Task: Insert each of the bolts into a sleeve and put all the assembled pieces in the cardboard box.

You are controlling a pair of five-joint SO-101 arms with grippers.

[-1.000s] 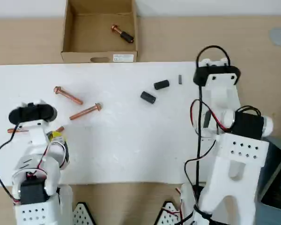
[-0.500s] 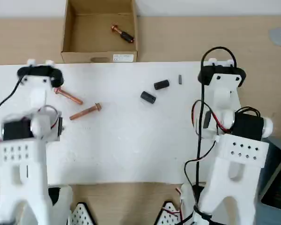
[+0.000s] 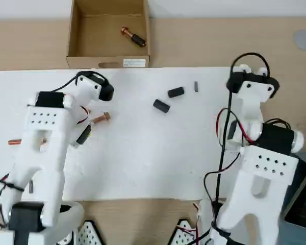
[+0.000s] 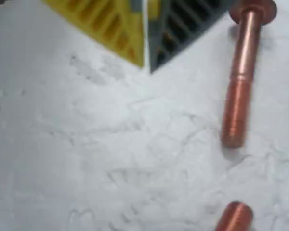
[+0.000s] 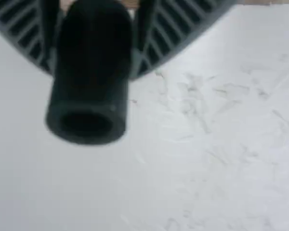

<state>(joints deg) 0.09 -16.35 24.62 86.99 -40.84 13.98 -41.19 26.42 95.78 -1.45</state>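
Note:
My left gripper (image 4: pixel 147 65) is shut and empty, its yellow and dark fingers pressed together just above the white sheet. Beside it lies a copper bolt (image 4: pixel 240 82), and the end of a second bolt (image 4: pixel 233 219) shows farther off. In the high view the left arm (image 3: pixel 46 122) covers one bolt, and a bolt's head (image 3: pixel 103 117) pokes out beside it. A third bolt (image 3: pixel 15 141) lies at the sheet's left edge. My right gripper (image 5: pixel 94 57) is shut on a black sleeve (image 5: pixel 89 91), open end outward. Two loose sleeves (image 3: pixel 176 92) (image 3: pixel 161 106) lie mid-sheet. The cardboard box (image 3: pixel 79 35) holds one assembled piece (image 3: pixel 133 37).
The right arm (image 3: pixel 252 84) stands over the sheet's right edge. A small dark part (image 3: pixel 196 87) lies near the sleeves. The white sheet (image 3: pixel 143 158) has free room in its middle and front. The box stands on bare wood beyond the sheet's far edge.
The left arm has shifted right among the bolts, now covering one. The right arm has drifted slightly right with its sleeve.

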